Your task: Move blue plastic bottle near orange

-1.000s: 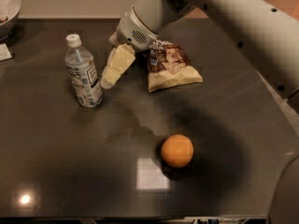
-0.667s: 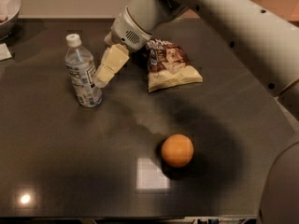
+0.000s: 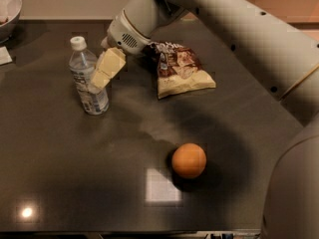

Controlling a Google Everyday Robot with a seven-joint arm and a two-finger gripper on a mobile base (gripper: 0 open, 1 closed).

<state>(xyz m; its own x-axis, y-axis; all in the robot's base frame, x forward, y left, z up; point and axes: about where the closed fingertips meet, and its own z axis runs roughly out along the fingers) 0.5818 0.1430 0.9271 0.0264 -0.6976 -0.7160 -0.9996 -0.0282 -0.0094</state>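
So, where is the gripper (image 3: 99,78) right now?
— Up in the far left part of the dark table (image 3: 60,158), at the end of the pale arm (image 3: 224,19) that reaches in from the upper right. Its cream tip slants down to the left and overlaps the right side of the blue plastic bottle (image 3: 81,71).

Is it spread or pressed together? Does it pinch the bottle?
— I cannot tell. From this angle the tip sits in front of the bottle, and contact cannot be made out either.

And the bottle itself?
— Upright on the table, white cap on top, label around its lower half.

How does the orange (image 3: 189,160) lie to it?
— Well apart. The orange rests nearer the front edge, right of centre, with a stretch of tabletop between the two. Just to its left a bright square reflection (image 3: 162,185) shows on the surface.

Anything else up there?
— A brown-and-cream snack bag (image 3: 179,71) lies flat to the right of the gripper, near the bottle but not touching it. A bowl (image 3: 7,9) is cut off by the top left corner, and a small white object (image 3: 4,55) lies at the left edge below it.
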